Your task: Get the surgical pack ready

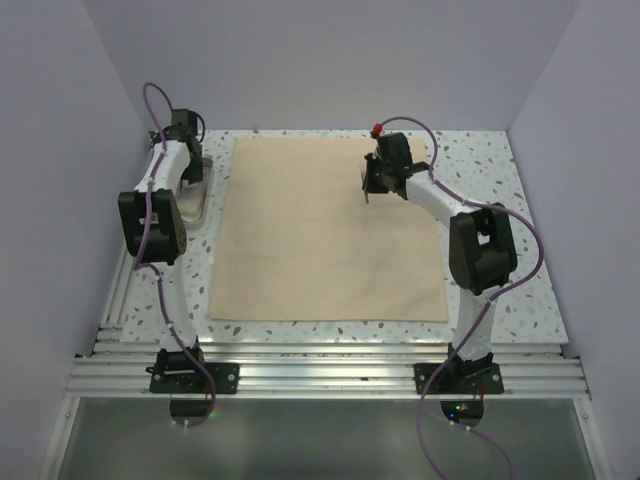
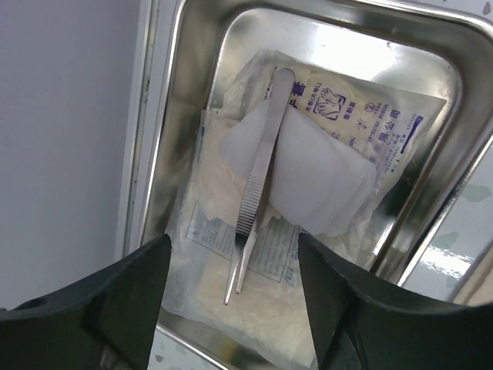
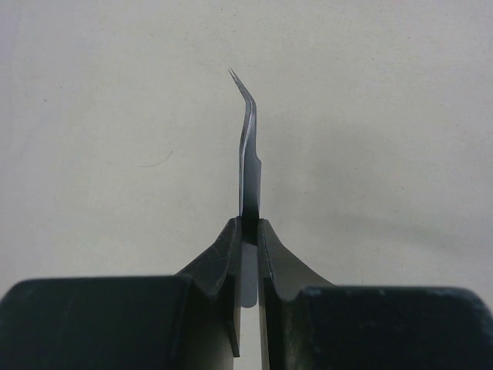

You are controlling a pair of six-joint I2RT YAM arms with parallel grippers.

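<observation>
On the speckled table [image 1: 330,333], just past the arm bases, the tan cloth [image 1: 330,235] lies spread flat. Farther back, toward its right side, the right gripper [image 3: 248,231] pinches thin curved tweezers [image 3: 248,154], well above the cloth. Off the cloth's left edge, the left gripper [image 2: 233,258] hangs with its fingers wide apart and empty over the steel tray [image 2: 181,100] of white packets [image 2: 370,123], with straight tweezers [image 2: 258,177] lying on top.

The cloth wrap [image 1: 330,235] is smooth, matt tan fabric on a speckled, stone-look worktop [image 1: 480,165]. The steel tray [image 2: 185,116] is mirror-glossy; its packets [image 2: 370,116] are crinkled clear plastic over printed paper. The straight tweezers [image 2: 258,169] are brushed metal, ribbed at the grip; the curved tweezers [image 3: 248,154] are dull metal.
</observation>
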